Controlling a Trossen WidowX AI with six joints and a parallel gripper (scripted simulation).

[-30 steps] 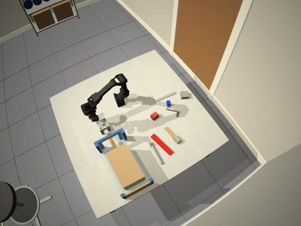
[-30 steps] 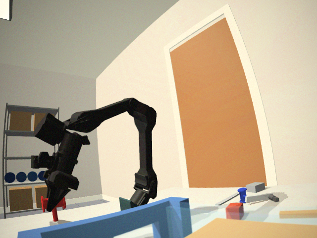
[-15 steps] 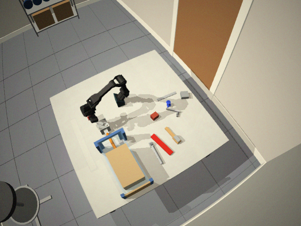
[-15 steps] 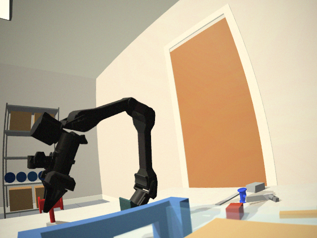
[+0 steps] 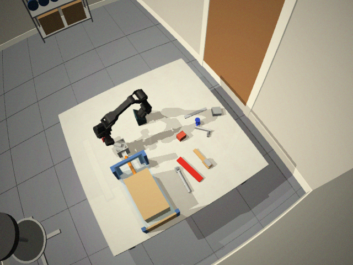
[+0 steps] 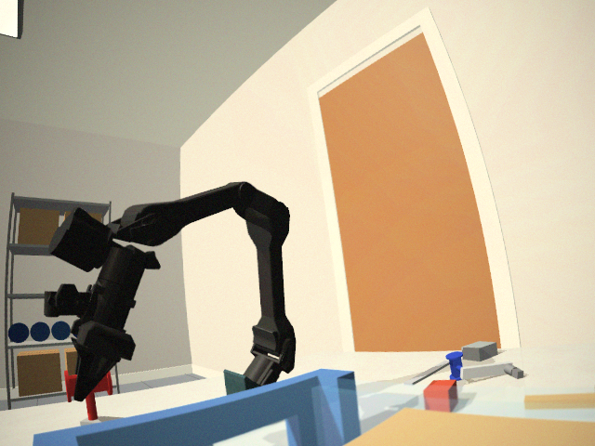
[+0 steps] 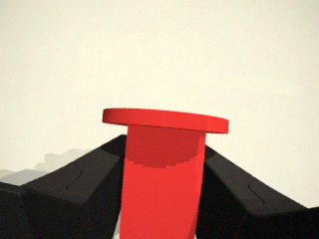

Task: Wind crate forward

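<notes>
My gripper (image 5: 108,140) (image 6: 80,397) (image 7: 159,149) is closed partway, its fingers pinching a red handle (image 6: 96,387) (image 7: 161,184) with a flanged end. Below it, at the left of the white bench (image 5: 159,99), sits the gray winch (image 5: 122,148). An orange strap (image 5: 130,167) runs from there through the blue frame (image 5: 128,161) (image 6: 202,405) to the tan crate (image 5: 146,192) (image 6: 470,429), lying behind the frame, apart from its crossbar. A red block (image 5: 181,136) (image 6: 441,395) rests to the right.

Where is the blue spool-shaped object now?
In the top view, the blue spool-shaped object stands right of the arm, between the grey flat bar and the grey cranked piece.
</notes>
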